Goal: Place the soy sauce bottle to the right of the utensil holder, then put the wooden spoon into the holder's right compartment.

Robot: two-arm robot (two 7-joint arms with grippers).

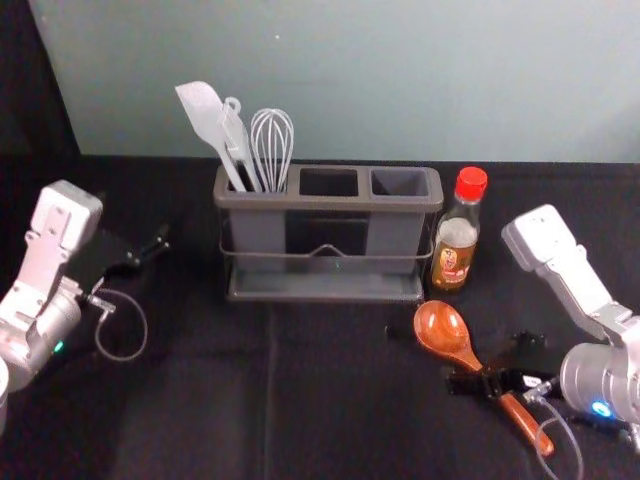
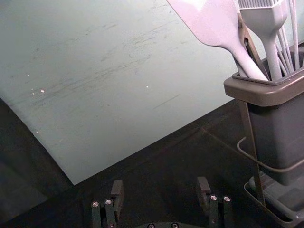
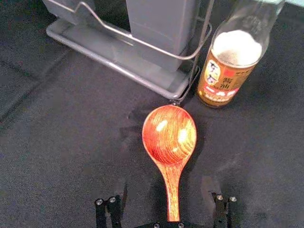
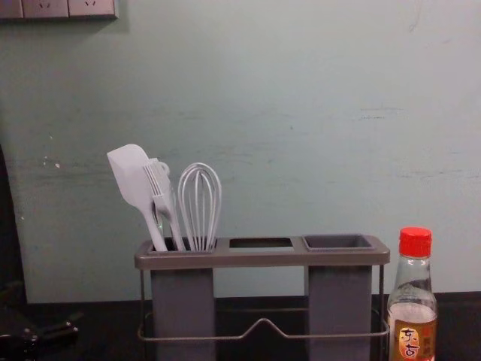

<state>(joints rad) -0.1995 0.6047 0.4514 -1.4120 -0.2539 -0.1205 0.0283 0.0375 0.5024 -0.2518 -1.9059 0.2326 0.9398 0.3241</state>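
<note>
Left edge of the head view: we list one left gripper point(image 2: 160, 185), idle, fingers spread. Centre: one utensil holder point(image 1: 325, 292), light utensils point(image 1: 272, 145) in its left compartment. Right of centre: one soy sauce bottle point(image 1: 455, 245), upright, just beside the holder. Lower right: one wooden spoon point(image 1: 441, 327), lying down; right gripper point(image 3: 165, 190), fingers parted astride its handle. Hazards, we judge: off-centre closing could twist the spoon; a low lift could knock its bowl against holder or bottle.

Spatula point(image 4: 131, 177), brush point(image 4: 161, 192), whisk point(image 4: 199, 207), sockets point(image 4: 46, 7), cloth point(image 1: 190, 400).
</note>
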